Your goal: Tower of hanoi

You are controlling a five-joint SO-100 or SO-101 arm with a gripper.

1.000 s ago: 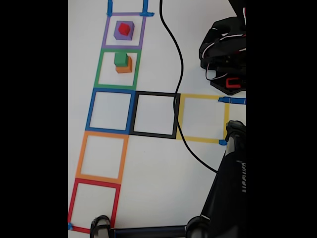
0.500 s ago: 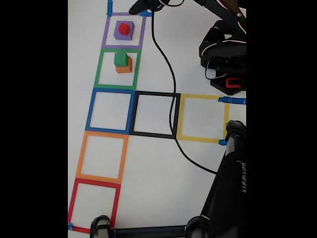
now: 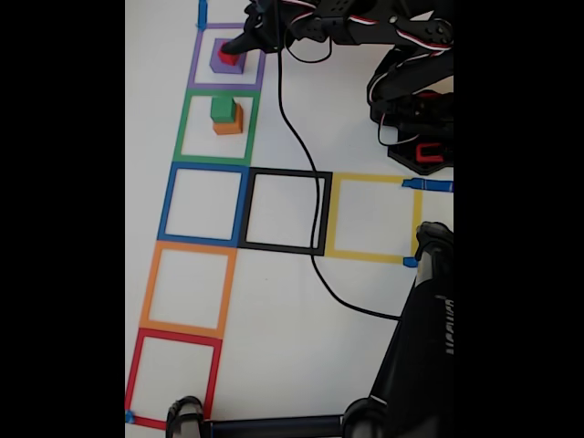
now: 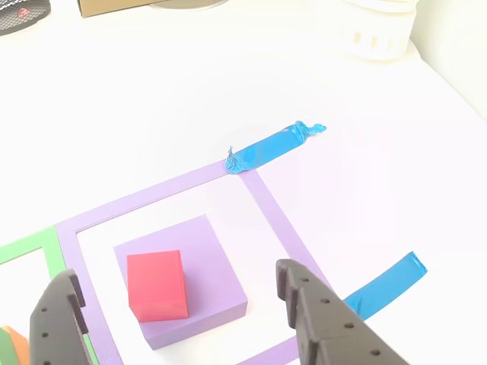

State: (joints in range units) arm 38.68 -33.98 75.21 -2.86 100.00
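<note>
In the fixed view, the red cube (image 3: 228, 58) sits on the purple cube (image 3: 223, 64) inside the purple tape square at the top left. Just below, the green cube (image 3: 221, 107) rests on the orange cube (image 3: 230, 123) in the green tape square. The arm reaches in from the right, and its gripper (image 3: 235, 46) hangs right over the red cube, partly hiding it. In the other view my gripper (image 4: 177, 275) is open. Its two dark fingers (image 4: 316, 319) stand either side of the red cube (image 4: 157, 285) on the purple cube (image 4: 217, 262), not touching them. A sliver of the orange cube (image 4: 11, 342) shows at the left edge.
Tape squares in blue (image 3: 205, 203), black (image 3: 285, 212), yellow (image 3: 372, 217), orange (image 3: 187, 287) and red (image 3: 173, 376) run down and across the white table. A black cable (image 3: 301, 173) trails over it. The arm base (image 3: 415, 119) stands right; a black stand (image 3: 420, 347) is bottom right.
The arm has swung in from the top right to the left and down. Its gripper now hangs over the red cube. The cable shifted left with it. The cubes have not moved.
</note>
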